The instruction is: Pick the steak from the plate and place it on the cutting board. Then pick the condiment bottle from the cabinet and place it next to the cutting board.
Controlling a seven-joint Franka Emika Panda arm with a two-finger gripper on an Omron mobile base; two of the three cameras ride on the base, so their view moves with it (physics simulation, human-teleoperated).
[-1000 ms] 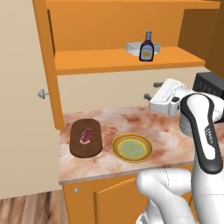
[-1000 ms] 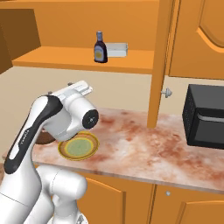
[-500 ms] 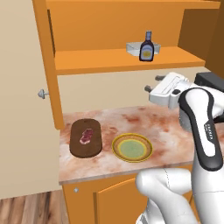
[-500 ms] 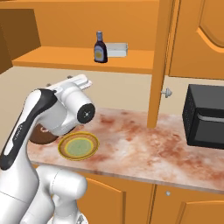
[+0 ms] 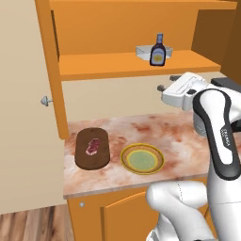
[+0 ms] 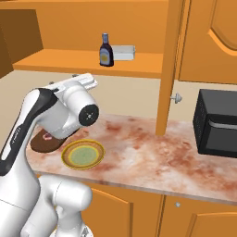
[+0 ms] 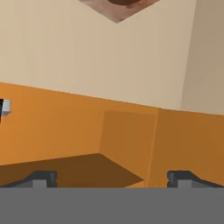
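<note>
The steak (image 5: 92,146) lies on the cutting board (image 5: 92,148) near the table's (image 5: 179,141) left edge, beside the plate (image 5: 142,158), so the first half of the task appears done and the bottle step is in hand. The condiment bottle (image 5: 158,51) stands upright on the cabinet (image 5: 132,66) shelf, toward its right end and just in front of a clear tray (image 5: 143,51). The tool (image 7: 111,177), jaws spread wide and holding nothing, hangs below the shelf edge; in the left base view the bottle lies above it and slightly to the left. The coming reach therefore calls for a rise, then an advance along the shelf toward the bottle's upright axis.
</note>
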